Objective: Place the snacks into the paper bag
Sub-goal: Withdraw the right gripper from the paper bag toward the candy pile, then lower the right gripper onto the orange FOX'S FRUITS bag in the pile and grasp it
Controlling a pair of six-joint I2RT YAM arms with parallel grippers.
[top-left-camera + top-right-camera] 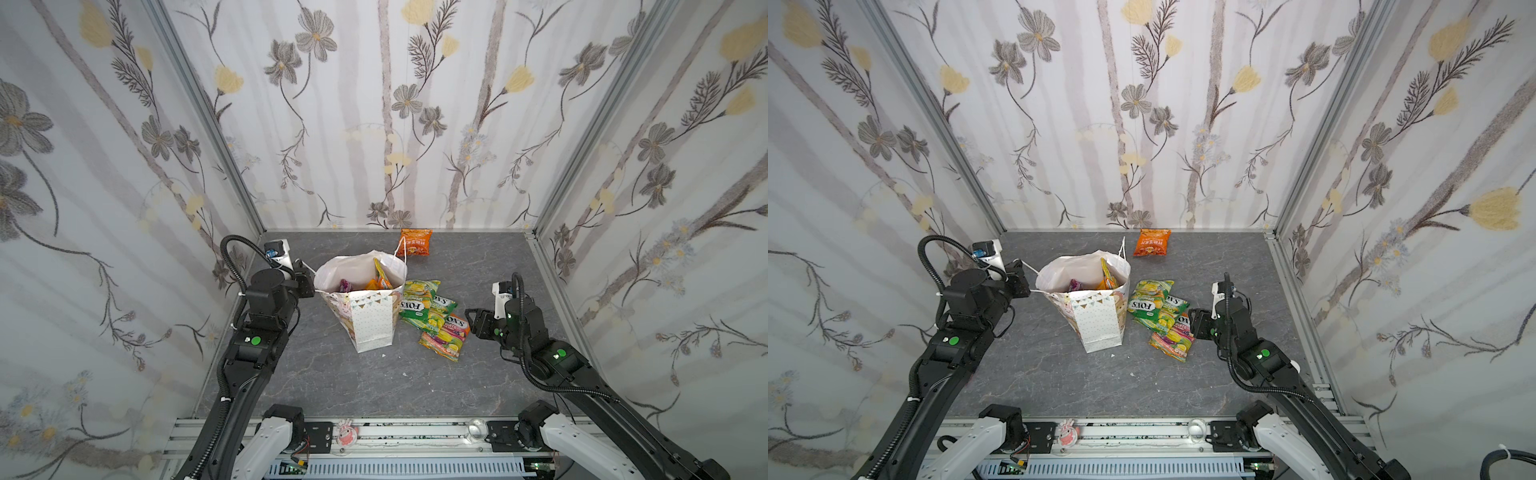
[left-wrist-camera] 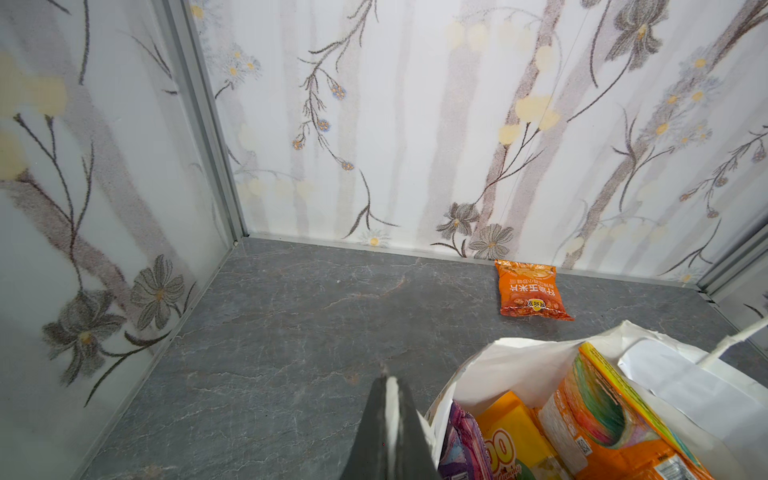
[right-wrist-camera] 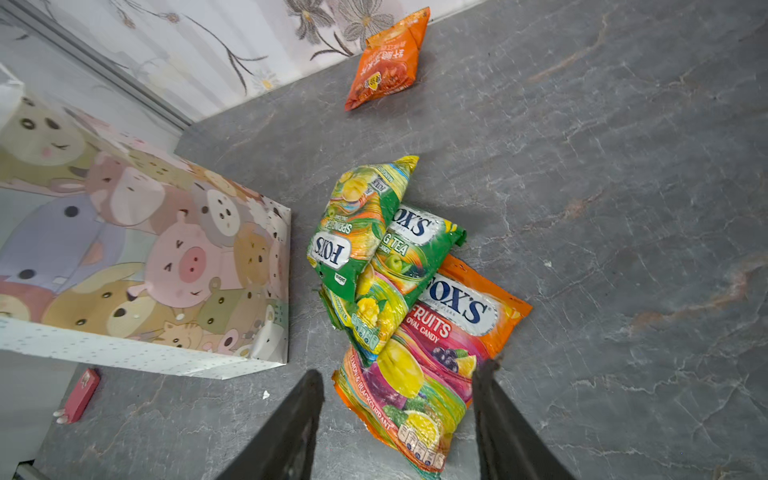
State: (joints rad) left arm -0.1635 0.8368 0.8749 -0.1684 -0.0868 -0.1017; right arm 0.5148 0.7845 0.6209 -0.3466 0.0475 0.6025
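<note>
Grey marbled tabletop (image 1: 332,374) is carrying the paper bag (image 1: 372,324), standing upright with its mouth open. Left gripper (image 2: 388,384) is pinching the bag's cord handle (image 1: 1029,267), jaws closed on it. Right gripper (image 3: 399,370) is hovering with jaws parted, holding nothing, over three overlapping FOX'S packets (image 1: 432,318) just beside the bag. Orange packet (image 1: 415,242) is lying behind the bag; purple packet (image 2: 461,440) and orange packs (image 2: 602,415) are sitting inside it.
</note>
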